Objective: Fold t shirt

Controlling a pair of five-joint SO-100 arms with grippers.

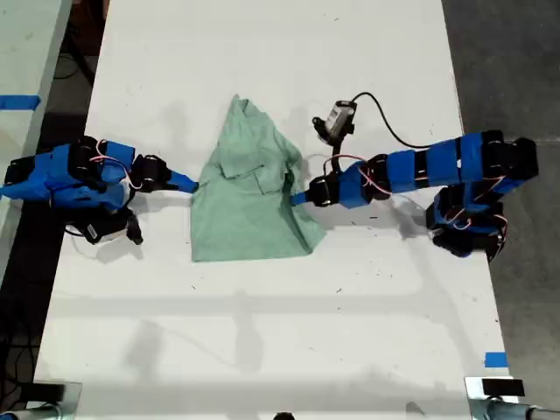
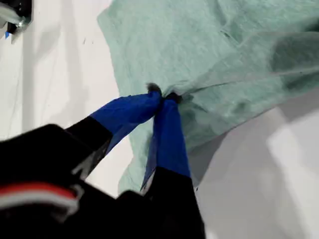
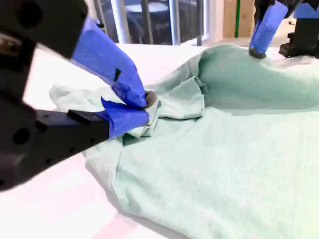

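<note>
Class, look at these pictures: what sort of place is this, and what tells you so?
Probably a robotics lab or workshop: two blue arms work a t shirt on a white table marked with blue tape, cables trailing.

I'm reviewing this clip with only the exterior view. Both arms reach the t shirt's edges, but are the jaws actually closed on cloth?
Observer: Yes for my first gripper. Its wrist view shows the taped tips pinched shut on the t shirt.
Operator: And the other one?
Observer: My second gripper is shut on a bunched fold at the shirt's edge.
Operator: Is the cloth lifted anywhere?
Observer: At my first gripper, yes. The cloth tents up there, with shadow on the table beneath.
</note>
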